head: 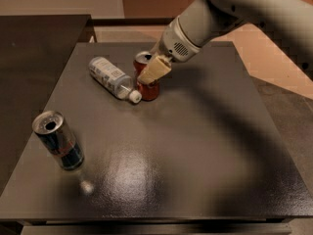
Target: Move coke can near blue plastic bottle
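The coke can [148, 88], red with a silver top, stands upright at the back middle of the dark table [205, 151]. My gripper [146, 74] comes in from the upper right and is opening around the can; a cream finger [154, 69] lies across its front and the other finger is hidden behind it. The blue plastic bottle [108, 75] lies on its side just left of the can. Its white cap [134, 97] points to the front right and almost touches the can's base.
A dark blue-and-silver can [59, 141] stands upright near the table's front left. A second dark surface [29, 58] adjoins on the left. The floor lies beyond the table's right edge, and the arm [234, 9] spans the upper right.
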`<state>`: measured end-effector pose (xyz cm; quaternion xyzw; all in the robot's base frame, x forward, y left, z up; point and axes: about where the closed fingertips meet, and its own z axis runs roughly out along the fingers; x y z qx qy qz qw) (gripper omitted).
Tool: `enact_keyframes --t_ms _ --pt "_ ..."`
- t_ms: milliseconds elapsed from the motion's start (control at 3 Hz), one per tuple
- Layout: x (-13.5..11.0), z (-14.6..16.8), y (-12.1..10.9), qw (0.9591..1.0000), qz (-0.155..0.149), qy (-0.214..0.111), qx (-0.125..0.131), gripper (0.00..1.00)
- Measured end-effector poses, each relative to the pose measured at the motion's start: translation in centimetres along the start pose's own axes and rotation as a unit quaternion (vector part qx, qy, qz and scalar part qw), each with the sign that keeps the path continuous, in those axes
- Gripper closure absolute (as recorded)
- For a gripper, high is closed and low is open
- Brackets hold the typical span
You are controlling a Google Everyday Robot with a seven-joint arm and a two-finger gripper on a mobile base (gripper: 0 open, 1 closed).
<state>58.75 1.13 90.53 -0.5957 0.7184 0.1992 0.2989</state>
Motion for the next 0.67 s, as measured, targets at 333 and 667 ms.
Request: enact_keyframes --t_ms 333,667 --pt "-0.06 0.15 0.08 1.0 -0.001 0.0 -0.001 0.0" --pt "-0.06 0.16 0.09 1.0 -0.001 0.0 -0.002 0.0"
